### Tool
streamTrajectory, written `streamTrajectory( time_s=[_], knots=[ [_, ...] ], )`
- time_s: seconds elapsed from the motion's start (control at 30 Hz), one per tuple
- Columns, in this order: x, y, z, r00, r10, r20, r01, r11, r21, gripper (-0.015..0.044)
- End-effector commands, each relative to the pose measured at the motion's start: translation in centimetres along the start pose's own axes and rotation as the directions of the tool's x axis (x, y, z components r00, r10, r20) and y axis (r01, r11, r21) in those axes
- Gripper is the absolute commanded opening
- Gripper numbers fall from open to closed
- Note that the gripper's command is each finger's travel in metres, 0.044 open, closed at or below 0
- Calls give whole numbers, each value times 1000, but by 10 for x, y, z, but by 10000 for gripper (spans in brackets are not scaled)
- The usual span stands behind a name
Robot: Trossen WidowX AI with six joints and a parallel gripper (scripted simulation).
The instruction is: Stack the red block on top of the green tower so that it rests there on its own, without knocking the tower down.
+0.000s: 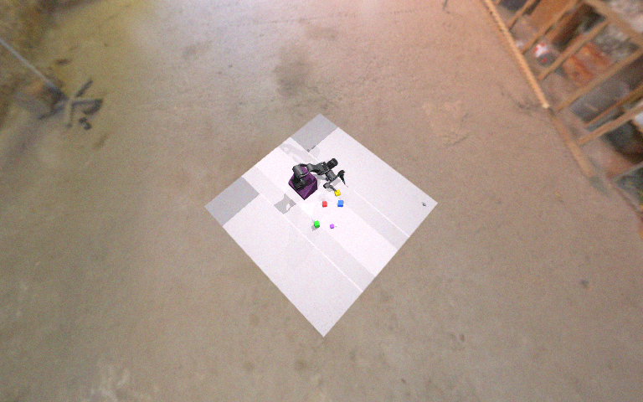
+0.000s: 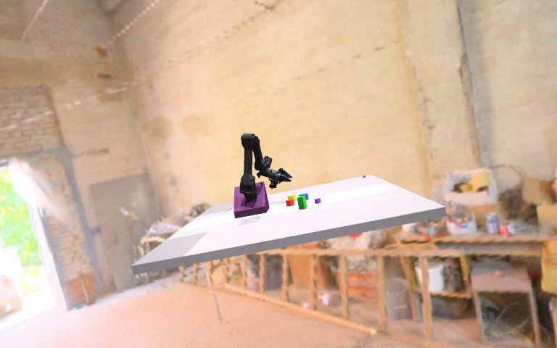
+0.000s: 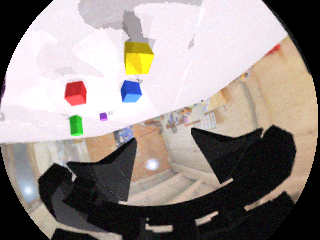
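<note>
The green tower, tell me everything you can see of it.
The green tower is a bright green upright block, taller than it is wide and plainly taller than the other blocks, with flat plain faces; seams between stacked pieces cannot be made out. It stands straight on the white table, with nothing on top. The red block sits nearby without touching, and a small purple block lies on its other side. The open end effector hangs well away from it.
</note>
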State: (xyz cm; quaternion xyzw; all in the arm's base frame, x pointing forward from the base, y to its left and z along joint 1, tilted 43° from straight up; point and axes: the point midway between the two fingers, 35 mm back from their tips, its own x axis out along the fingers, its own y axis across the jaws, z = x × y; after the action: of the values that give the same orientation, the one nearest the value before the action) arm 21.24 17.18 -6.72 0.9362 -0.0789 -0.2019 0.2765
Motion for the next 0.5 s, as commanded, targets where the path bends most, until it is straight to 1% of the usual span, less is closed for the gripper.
streamTrajectory(
  time_s=[0.0,0.03,0.23,0.47],
  knots=[
    [0,0,0,1000,0,2,0,1000,7,426],
    [1,0,0,1000,1,8,-2,1000,30,440],
    [9,4,1,997,15,80,-37,958,285,440],
    [18,10,1,985,32,169,-123,818,561,440]
  ],
)
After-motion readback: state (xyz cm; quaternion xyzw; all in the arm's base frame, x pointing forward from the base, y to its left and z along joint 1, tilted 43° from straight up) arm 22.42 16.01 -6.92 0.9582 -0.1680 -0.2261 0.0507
